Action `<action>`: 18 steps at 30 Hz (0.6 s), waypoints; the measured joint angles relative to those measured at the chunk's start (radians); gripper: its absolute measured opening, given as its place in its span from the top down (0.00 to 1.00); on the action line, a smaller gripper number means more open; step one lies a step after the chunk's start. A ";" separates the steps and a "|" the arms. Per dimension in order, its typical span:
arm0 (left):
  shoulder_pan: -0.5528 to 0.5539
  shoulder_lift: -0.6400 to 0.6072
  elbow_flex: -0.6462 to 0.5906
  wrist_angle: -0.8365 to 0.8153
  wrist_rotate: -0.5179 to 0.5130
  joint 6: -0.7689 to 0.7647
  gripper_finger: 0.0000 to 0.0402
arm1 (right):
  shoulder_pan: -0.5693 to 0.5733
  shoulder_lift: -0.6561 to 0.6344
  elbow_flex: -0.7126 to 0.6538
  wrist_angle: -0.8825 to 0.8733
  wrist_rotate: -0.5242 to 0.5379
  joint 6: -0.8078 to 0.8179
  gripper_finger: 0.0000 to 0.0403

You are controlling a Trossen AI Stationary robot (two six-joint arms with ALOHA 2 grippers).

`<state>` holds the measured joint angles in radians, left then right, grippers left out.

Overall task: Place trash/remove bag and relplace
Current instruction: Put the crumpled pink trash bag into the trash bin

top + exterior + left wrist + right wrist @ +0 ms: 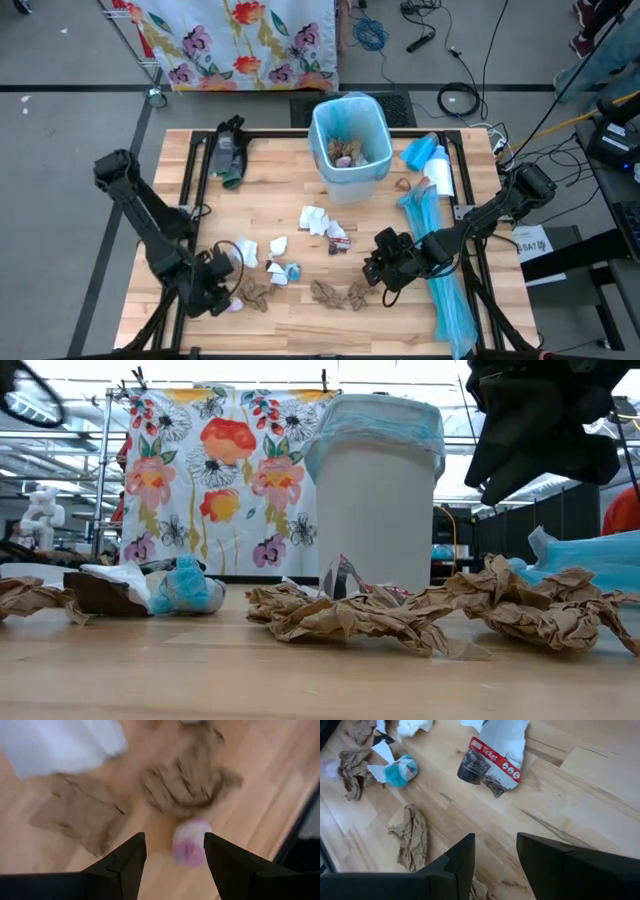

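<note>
Step in hand, as judged: trash collection, first phase; bag removal and replacement not yet begun. The white plastic bin lined with a light-blue bag [350,148] stands near the far edge of the wooden bench [270,175], about mid-width, and already holds some brown and pale scraps. Many pieces remain on the bench: white tissue wads [315,219] near the centre, crumpled brown paper scraps [340,294] along the near edge, a torn printed wrapper with a red band [495,757], and a blue-and-white crumpled wad [400,770]. The left gripper [174,854] sits low at the near-left corner, fingers spread apart and empty, straddling a small pink-and-white crumpled ball [190,842] that lies just beyond the fingertips; a brown paper scrap [187,780] lies right behind it. The right gripper [495,851] hovers over the near-right part of the bench, fingers parted, holding nothing, with a brown scrap [412,837] just beside its line. Long light-blue plastic sheets [445,280] lie along the right edge; a dark glove-like item [230,150] lies at the far-left. Next move, as judged: left arm needs a short advance and descent so the fingers bracket the pink ball, then a close, lift and carry to the bin. Risk: the ball is small and light, and may roll or be pushed aside.
</note>
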<state>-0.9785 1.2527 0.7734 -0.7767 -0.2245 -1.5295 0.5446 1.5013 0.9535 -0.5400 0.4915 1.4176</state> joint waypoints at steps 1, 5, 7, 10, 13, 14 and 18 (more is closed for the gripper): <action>-0.022 0.010 -0.007 0.019 0.000 0.006 0.49 | 0.000 0.000 0.000 0.000 0.000 -0.004 0.66; -0.082 0.060 -0.032 0.102 0.000 0.025 0.49 | 0.000 0.000 0.000 0.002 -0.018 -0.006 0.66; -0.089 0.096 -0.043 0.126 0.000 0.026 0.49 | 0.000 0.000 0.000 0.003 -0.024 -0.009 0.66; -0.089 0.151 -0.044 0.148 0.000 0.027 0.49 | 0.000 0.000 0.000 0.003 -0.025 -0.009 0.66; -0.087 0.195 -0.044 0.164 -0.015 0.039 0.49 | 0.000 0.000 0.000 0.003 -0.027 -0.015 0.66; -0.086 0.211 -0.044 0.181 -0.016 0.059 0.49 | 0.000 0.000 0.000 0.002 -0.029 -0.016 0.66; -0.071 0.282 -0.043 0.237 -0.011 0.140 0.49 | 0.000 0.000 0.000 0.000 -0.050 -0.024 0.66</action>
<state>-1.0492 1.5352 0.7302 -0.5398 -0.2353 -1.3893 0.5448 1.5013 0.9535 -0.5402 0.4412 1.3937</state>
